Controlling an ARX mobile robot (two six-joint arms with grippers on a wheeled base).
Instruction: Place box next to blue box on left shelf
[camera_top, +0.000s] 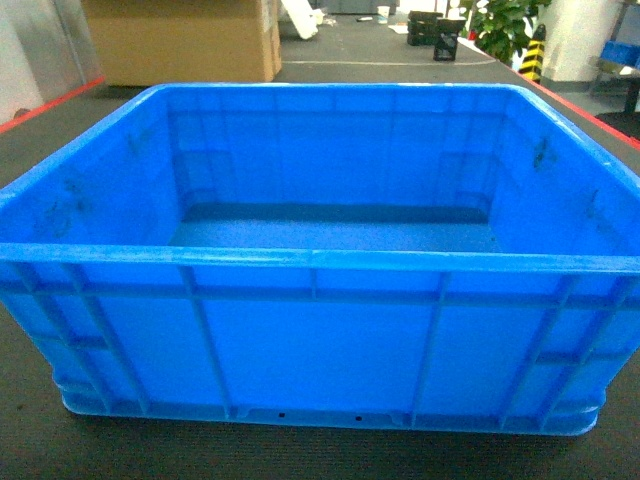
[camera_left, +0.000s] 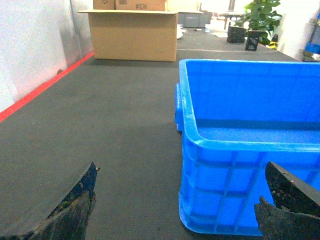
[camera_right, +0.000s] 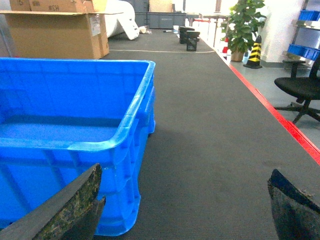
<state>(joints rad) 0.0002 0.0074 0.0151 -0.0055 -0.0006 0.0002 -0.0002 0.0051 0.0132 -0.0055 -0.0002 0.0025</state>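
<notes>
The blue crate sits empty on the dark table, directly ahead. Left claw and right claw both gape wide near its front corners, gripping nothing; closing evenly on opposite side walls should give a level lift.

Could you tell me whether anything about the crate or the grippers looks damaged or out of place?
The box sits level and empty. Only the gripper fingers look odd: their dark pads are chipped and ragged.
</notes>
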